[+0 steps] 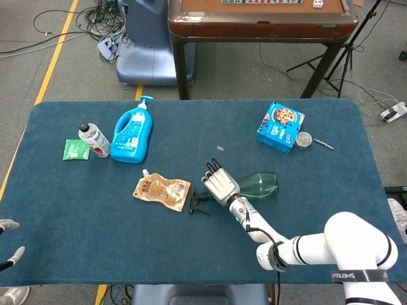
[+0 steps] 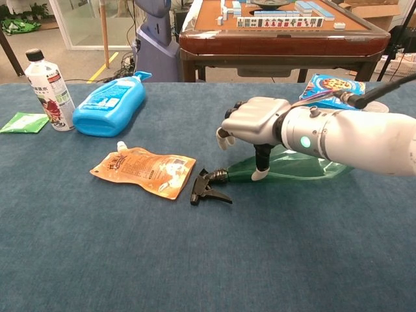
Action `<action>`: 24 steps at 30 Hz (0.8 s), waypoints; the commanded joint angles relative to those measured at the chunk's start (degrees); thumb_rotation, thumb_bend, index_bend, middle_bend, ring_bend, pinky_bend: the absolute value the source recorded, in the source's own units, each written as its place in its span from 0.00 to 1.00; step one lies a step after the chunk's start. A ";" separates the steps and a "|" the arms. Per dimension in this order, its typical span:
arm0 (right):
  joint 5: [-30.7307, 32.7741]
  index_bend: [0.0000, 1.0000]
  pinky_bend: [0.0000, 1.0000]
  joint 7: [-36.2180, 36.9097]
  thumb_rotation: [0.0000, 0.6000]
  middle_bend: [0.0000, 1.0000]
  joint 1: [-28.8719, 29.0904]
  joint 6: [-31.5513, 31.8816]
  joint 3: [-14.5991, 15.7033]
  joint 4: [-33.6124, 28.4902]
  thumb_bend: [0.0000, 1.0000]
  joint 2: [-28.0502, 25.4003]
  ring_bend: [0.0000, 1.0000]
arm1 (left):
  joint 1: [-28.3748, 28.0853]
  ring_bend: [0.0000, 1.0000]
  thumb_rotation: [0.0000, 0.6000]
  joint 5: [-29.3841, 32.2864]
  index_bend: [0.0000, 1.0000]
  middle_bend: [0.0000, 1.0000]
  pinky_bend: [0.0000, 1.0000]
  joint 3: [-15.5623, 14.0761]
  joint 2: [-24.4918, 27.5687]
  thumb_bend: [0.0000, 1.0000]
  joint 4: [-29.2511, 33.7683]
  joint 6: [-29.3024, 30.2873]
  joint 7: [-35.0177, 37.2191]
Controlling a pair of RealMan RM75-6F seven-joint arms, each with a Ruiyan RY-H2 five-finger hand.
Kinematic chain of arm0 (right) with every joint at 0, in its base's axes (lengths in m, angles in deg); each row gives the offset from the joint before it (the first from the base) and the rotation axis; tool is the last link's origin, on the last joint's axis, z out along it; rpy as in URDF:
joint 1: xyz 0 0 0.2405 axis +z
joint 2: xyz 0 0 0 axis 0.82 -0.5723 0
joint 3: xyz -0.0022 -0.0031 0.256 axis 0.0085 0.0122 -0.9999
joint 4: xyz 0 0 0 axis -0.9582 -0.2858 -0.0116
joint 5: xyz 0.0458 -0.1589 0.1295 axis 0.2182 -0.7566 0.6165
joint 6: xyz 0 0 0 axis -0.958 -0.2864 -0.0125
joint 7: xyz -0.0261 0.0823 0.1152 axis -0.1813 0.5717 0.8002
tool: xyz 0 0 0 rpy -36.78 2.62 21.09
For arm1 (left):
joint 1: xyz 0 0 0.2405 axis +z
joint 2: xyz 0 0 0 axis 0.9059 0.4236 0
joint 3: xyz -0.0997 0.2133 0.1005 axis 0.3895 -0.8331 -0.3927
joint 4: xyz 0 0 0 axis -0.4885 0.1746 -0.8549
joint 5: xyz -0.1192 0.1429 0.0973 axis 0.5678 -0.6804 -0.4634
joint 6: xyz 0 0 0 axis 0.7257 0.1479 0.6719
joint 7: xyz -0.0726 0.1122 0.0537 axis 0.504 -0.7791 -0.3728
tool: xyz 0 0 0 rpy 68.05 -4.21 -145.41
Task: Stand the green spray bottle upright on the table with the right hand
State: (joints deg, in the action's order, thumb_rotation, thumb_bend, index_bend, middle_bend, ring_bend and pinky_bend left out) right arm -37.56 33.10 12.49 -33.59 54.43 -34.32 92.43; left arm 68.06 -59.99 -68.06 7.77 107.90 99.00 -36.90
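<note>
The green spray bottle (image 1: 261, 185) (image 2: 296, 166) lies on its side at mid-table, with its black trigger head (image 1: 198, 203) (image 2: 208, 188) pointing left. My right hand (image 1: 219, 185) (image 2: 254, 125) hovers over the bottle's neck end with its fingers arched downward. One fingertip (image 2: 261, 172) reaches down to the narrow part of the bottle, and nothing is gripped. Only the spread fingertips of my left hand (image 1: 9, 243) show, at the table's near left corner, and they hold nothing.
An orange pouch (image 1: 161, 190) (image 2: 144, 171) lies just left of the trigger head. Farther left are a blue detergent bottle (image 1: 132, 134) (image 2: 108, 103), a white bottle (image 1: 94, 140) (image 2: 47, 91) and a green packet (image 1: 76, 149). A blue cookie box (image 1: 280, 126) and a small tin (image 1: 303, 140) sit at the back right.
</note>
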 commanded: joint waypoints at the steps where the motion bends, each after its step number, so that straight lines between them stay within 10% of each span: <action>1: -0.89 0.29 0.00 -0.93 0.92 0.25 -0.43 0.00 0.43 1.11 0.14 0.71 0.03 | 0.17 0.29 1.00 0.15 0.37 0.31 0.16 0.05 -0.02 0.26 -0.35 0.15 0.36; 24: -0.14 0.49 0.00 -9.61 0.93 0.34 -1.77 0.11 0.66 2.19 0.22 2.67 0.08 | 0.31 0.29 1.00 0.22 0.38 0.31 0.16 0.15 -0.42 0.26 -1.96 -0.23 1.75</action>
State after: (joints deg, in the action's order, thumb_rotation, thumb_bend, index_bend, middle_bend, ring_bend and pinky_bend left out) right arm -37.63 23.41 10.80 -33.36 55.11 -32.14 95.08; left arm 68.37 -59.77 -67.92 7.35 105.95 98.76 -35.15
